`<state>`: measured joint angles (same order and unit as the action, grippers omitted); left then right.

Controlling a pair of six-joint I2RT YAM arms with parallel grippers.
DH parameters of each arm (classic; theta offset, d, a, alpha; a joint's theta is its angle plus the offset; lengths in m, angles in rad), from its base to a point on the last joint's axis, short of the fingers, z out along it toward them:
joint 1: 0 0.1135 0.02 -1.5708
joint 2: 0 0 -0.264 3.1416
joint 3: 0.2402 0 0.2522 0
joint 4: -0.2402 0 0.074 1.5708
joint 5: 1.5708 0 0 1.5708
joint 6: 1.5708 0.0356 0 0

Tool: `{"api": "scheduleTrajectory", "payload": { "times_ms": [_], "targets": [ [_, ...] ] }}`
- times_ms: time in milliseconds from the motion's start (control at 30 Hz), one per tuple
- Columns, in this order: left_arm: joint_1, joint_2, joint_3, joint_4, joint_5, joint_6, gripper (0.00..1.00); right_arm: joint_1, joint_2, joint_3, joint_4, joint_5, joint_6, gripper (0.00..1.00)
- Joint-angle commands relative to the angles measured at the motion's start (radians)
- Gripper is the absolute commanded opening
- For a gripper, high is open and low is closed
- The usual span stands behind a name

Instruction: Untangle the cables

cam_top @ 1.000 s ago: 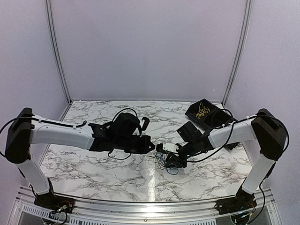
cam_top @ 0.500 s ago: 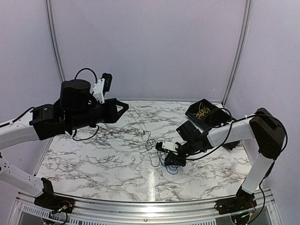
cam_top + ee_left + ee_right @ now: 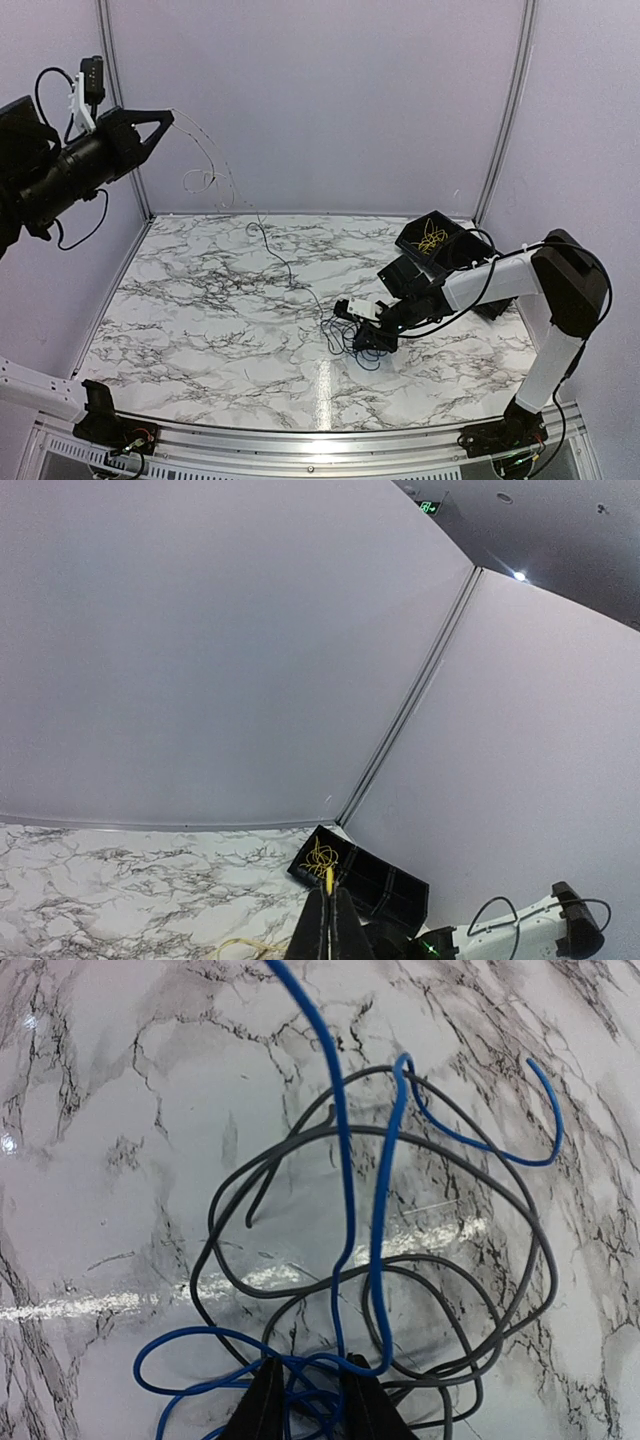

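Raised within a second from mid-table to the upper left, the left end effector [image 3: 166,114] is shown clamped shut on one thin strand [image 3: 272,248], which is drawn out in a long, slack line. Nearest, the tangled blue and grey cables [image 3: 378,1260] are pinned to the marble-patterned table [image 3: 200,320] by the right end effector [image 3: 305,1392], narrowed onto blue loops, apparently as an anchor. Beyond, yellow wires are kept in a black tray [image 3: 458,240]. Pale lilac panels are seen behind.
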<state>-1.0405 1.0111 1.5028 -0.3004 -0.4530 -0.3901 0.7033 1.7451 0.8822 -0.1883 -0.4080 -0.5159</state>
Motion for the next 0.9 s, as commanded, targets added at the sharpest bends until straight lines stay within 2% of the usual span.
{"api": "scheduleTrajectory", "payload": {
  "times_ms": [0,233,333,400,500,600,700,767,867],
  "targets": [
    [-0.003,0.034,-0.126,-0.044,-0.007,-0.012,0.0,-0.014,0.017,0.024,-0.03,0.034,0.01,0.22],
    [-0.003,0.063,-0.42,0.075,0.054,-0.106,0.0,-0.014,0.006,0.026,-0.03,0.052,0.003,0.23],
    [-0.003,0.084,-0.444,0.076,0.055,-0.081,0.0,-0.014,0.006,0.023,-0.028,0.051,0.004,0.23],
    [-0.003,0.098,-0.381,0.029,0.042,-0.033,0.0,-0.015,0.014,0.026,-0.029,0.051,0.004,0.23],
    [-0.003,0.138,-0.115,-0.107,0.025,0.078,0.0,-0.015,0.028,0.03,-0.036,0.05,0.006,0.22],
    [-0.012,0.185,0.228,-0.244,-0.021,0.207,0.0,-0.015,0.028,0.031,-0.037,0.054,0.006,0.22],
    [-0.013,0.181,0.451,-0.25,-0.074,0.264,0.0,-0.015,0.028,0.032,-0.038,0.056,0.004,0.21],
    [-0.013,0.169,0.489,-0.231,-0.078,0.29,0.0,-0.016,0.028,0.032,-0.04,0.057,0.002,0.21],
    [-0.013,0.133,0.357,-0.174,-0.097,0.291,0.0,-0.016,0.027,0.034,-0.042,0.06,-0.001,0.21]
  ]
}}
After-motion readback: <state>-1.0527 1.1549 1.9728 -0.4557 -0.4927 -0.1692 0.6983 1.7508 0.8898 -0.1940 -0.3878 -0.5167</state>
